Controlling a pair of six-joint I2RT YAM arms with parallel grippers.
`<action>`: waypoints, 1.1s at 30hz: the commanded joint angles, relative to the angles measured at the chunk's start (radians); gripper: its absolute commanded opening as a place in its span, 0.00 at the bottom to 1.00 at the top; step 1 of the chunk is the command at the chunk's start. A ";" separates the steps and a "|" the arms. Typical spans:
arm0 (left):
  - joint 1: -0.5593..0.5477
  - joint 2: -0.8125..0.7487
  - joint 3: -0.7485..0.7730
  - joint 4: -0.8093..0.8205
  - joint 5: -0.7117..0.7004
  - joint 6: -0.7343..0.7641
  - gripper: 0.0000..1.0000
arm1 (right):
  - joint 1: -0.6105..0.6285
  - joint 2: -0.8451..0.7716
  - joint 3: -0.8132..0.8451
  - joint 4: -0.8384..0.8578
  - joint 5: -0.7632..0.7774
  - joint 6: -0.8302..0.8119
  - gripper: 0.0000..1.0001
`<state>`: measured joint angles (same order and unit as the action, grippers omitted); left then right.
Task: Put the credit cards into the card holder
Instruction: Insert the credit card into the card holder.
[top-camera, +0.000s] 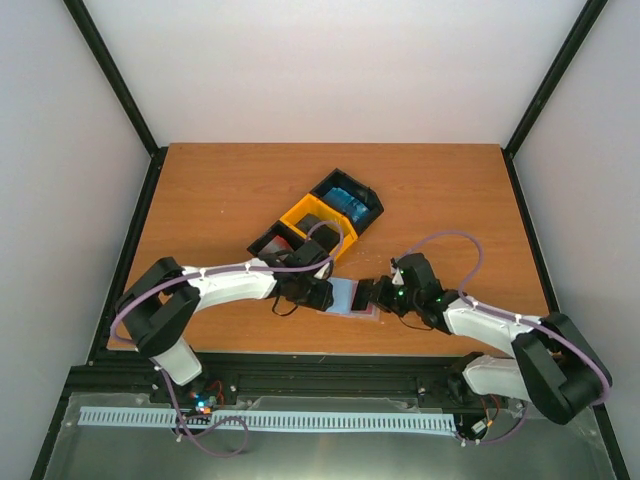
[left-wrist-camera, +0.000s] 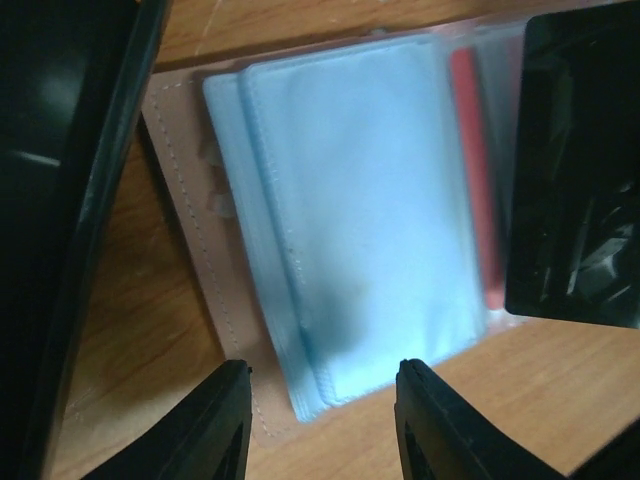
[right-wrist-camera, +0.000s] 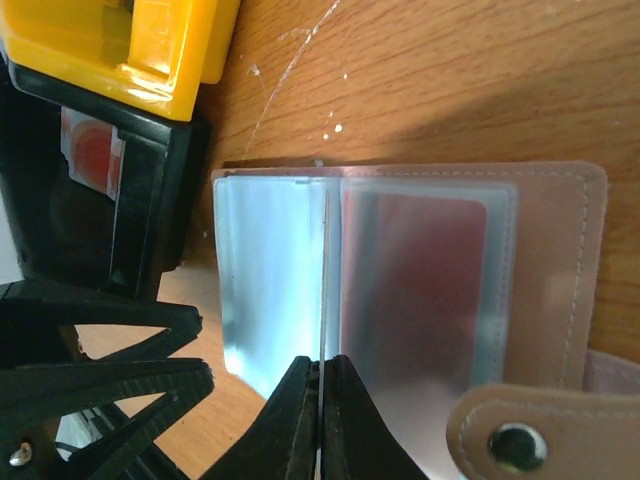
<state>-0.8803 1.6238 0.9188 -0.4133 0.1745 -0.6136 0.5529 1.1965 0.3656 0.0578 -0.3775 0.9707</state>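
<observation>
Your left gripper (left-wrist-camera: 322, 385) hangs over the near edge of the pale blue translucent pockets (left-wrist-camera: 350, 200), its jaws apart and nothing held. If it pinches here it may catch several layers at once, or the tan leather beneath, and drag everything sideways. Just behind it stand the yellow plastic bin (right-wrist-camera: 170, 50) and the black plastic bin (right-wrist-camera: 150, 200), the latter holding a red-and-white credit card (right-wrist-camera: 90, 150). A careless elbow swing on that crowded side could knock either bin. The pinkish-tan leather card holder (right-wrist-camera: 560, 260) lies opened out on the wooden table (top-camera: 220, 190), near its front edge and between your two arms. One red card (right-wrist-camera: 415, 290) is already showing through a pocket, and a tug on the wallet could work it back out. Your right gripper (right-wrist-camera: 320, 375) is closed tight on the edge of a black card, and that is your main worry. The card is thin and slick, so it may slip free or tilt. If both arms pull at once, the stitched seam could tear or the light wallet could lift off the table.
</observation>
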 joint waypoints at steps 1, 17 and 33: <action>-0.010 0.040 0.002 0.021 -0.033 0.030 0.41 | 0.006 0.043 0.015 0.105 -0.002 -0.024 0.03; -0.009 0.102 0.037 -0.057 -0.092 0.052 0.29 | -0.019 0.137 0.010 0.168 -0.061 -0.050 0.03; -0.010 0.121 0.066 -0.076 -0.098 0.065 0.27 | -0.062 0.094 0.008 0.088 -0.129 -0.084 0.03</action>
<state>-0.8822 1.7157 0.9573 -0.4511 0.0994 -0.5800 0.4976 1.2644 0.3672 0.1291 -0.4667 0.8982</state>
